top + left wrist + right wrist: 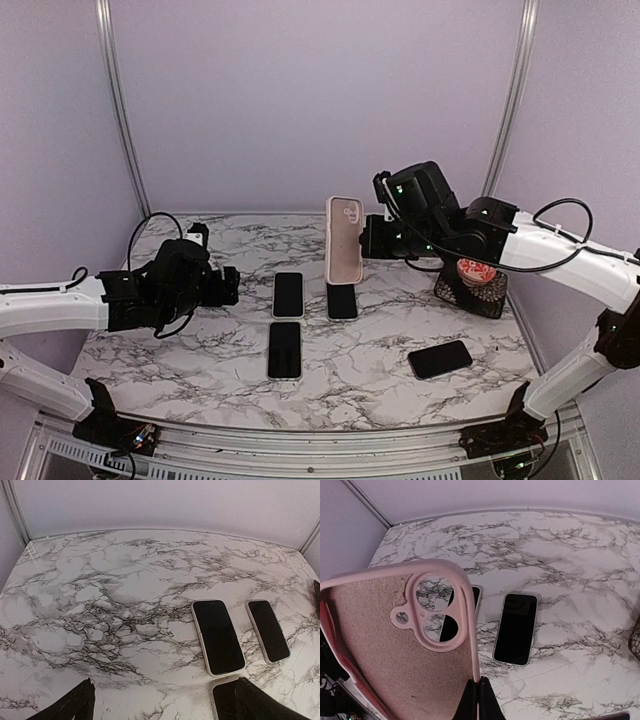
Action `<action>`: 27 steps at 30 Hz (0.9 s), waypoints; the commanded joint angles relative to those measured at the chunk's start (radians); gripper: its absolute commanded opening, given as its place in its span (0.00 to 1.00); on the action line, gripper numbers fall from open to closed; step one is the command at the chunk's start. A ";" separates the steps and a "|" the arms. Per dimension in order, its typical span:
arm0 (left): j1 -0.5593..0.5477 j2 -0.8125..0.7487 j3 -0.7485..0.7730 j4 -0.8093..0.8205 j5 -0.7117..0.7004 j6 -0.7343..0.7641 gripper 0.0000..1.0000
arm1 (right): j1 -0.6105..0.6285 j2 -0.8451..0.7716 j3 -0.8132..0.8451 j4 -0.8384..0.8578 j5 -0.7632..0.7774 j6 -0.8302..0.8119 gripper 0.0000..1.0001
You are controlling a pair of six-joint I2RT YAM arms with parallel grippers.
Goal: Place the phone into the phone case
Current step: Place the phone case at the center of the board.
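Four phones lay screen-up on the marble surface: one left of centre, one just right of it, one nearer the arms, and a dark one apart at the near right. The pink case was off the surface, held upright in the air above the middle pair, its camera hole at the top. The right arm's fingers were pressed together on the case's thin side wall. From that wrist's view the fuzzy lining showed bare, so the case was empty. The left arm's fingers stood wide apart with nothing between them, well above the left half of the surface, facing the phones but touching none. A dark mesh basket sat at the right.

To my eye the job was in its early part: the case was picked up, and that was all. Left to do, I judged, was to take a phone, bring it to the case and press it in. Which phone was meant I could not tell.
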 commanded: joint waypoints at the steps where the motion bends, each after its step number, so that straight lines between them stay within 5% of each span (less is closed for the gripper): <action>1: 0.006 0.004 0.051 -0.089 -0.079 -0.156 0.99 | 0.011 0.004 -0.020 -0.243 0.079 0.374 0.00; 9: 0.004 0.047 0.070 -0.169 -0.066 -0.257 0.99 | 0.082 0.134 -0.187 -0.322 -0.016 0.537 0.00; 27: 0.004 0.073 0.041 -0.201 -0.085 -0.266 0.99 | 0.059 0.496 -0.079 -0.294 -0.101 0.407 0.00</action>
